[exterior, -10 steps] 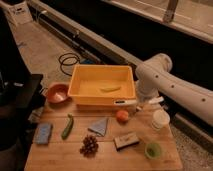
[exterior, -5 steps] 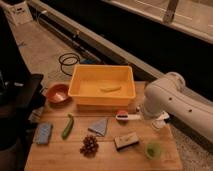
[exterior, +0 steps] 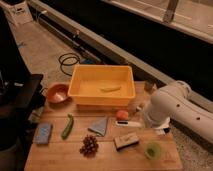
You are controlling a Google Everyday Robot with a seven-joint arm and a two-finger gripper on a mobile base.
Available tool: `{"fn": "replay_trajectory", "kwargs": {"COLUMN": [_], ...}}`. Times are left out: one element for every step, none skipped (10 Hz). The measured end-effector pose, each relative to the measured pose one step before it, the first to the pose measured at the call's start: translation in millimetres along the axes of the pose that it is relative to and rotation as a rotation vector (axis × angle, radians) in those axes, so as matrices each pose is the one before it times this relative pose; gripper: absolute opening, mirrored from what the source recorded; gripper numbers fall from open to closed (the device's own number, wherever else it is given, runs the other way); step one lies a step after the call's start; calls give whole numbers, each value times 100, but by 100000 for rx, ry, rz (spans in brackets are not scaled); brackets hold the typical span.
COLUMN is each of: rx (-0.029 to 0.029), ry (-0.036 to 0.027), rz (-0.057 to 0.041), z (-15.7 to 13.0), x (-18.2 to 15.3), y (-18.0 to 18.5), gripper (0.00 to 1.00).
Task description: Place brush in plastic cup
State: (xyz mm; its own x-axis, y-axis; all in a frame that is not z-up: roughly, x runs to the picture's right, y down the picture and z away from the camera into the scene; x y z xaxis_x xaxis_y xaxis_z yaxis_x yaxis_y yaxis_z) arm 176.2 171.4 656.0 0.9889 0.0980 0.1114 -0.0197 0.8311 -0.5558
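Containers, left to right:
- red-orange bowl (exterior: 56,93), at the table's left rear; contents not readable.
- yellow bin (exterior: 102,85), centre rear; one yellowish curved piece (exterior: 110,89) lies on its floor.
- plastic cup (exterior: 153,150), front right, upright, translucent green.

Brush (exterior: 130,123): not clearly made out; a white piece at the gripper is held above the wooden table (exterior: 60,159), outside the cup, between the bin and a dark block (exterior: 126,141). Its dark end points left and its right end meets the arm.

Gripper: tucked under the thick white arm (exterior: 169,106) at the table's right edge. Jaws closed; cannot tell if they pinch the brush.

Room: bare concrete floor, with a black cable coil (exterior: 70,62) behind the table.
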Motion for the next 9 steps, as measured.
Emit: {"fn": "replay_trajectory", "kwargs": {"rx": [-94,13,-4,-59,514,273,212,58,39], "ry": [-56,16,26,164,1038,1025,795,1266,779], "rz": [138,32,-24,-206,355,262,184,240,21], "z": [56,-3,5,53,124,115,41,97,141], "x": [60,19,-4,-33,-38,42,-44,-182,-166], "y": [43,1,-5,22,260,724,794,1663,953], "gripper": [0,0,0,0,0,0,0,0,0]}}
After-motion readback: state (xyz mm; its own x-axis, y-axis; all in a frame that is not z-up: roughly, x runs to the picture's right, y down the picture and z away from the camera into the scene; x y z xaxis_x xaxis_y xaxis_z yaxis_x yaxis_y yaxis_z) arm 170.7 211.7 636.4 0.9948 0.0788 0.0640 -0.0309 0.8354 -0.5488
